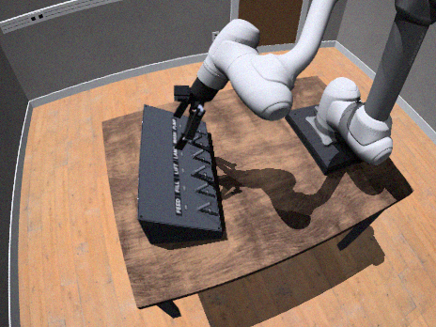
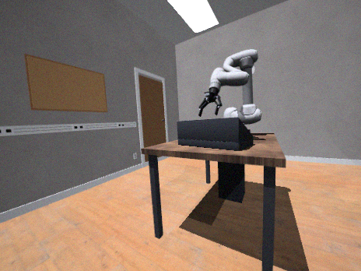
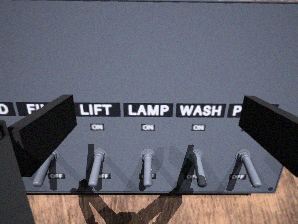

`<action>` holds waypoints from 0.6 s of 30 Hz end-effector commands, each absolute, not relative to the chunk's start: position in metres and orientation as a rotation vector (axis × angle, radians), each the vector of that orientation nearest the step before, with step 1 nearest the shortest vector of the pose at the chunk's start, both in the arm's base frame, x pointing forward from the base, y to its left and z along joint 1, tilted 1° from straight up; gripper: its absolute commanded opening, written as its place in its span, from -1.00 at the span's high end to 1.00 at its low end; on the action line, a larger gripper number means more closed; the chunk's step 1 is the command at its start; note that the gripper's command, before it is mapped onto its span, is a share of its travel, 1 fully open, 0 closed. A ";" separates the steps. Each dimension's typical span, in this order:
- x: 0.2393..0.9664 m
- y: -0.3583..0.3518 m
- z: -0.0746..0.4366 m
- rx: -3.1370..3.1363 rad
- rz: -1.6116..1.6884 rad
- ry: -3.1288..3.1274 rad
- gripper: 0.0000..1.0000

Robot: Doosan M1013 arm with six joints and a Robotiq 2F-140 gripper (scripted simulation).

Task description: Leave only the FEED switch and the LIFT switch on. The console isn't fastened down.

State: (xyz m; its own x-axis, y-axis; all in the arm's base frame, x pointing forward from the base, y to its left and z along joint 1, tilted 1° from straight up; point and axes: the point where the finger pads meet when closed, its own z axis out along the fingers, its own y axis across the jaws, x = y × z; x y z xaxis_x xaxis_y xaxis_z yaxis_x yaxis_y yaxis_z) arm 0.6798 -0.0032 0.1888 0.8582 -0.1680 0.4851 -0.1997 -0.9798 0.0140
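The gripper (image 1: 192,123) hangs open and empty above the console (image 1: 157,174), over the LAMP switch (image 3: 147,167).

From my wrist view, FEED label cut off by the frame edge, fingers covering the second label and the last label (image 3: 235,110), console (image 2: 210,134) switches hidden in exterior view.

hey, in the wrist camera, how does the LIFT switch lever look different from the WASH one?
The LIFT lever is light grey and its tip leans left; the WASH lever is darker, in shadow, and its tip leans right. The LIFT lever sits close to a gripper finger; the WASH lever stands farther from either finger. Both tips point down toward their OFF marks, below the ON marks.
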 end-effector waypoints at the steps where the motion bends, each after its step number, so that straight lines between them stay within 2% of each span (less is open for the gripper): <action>1: 0.679 -0.005 0.189 2.968 0.770 -0.302 -1.00; 18: 0.675 -0.017 0.190 2.968 0.772 -0.300 -1.00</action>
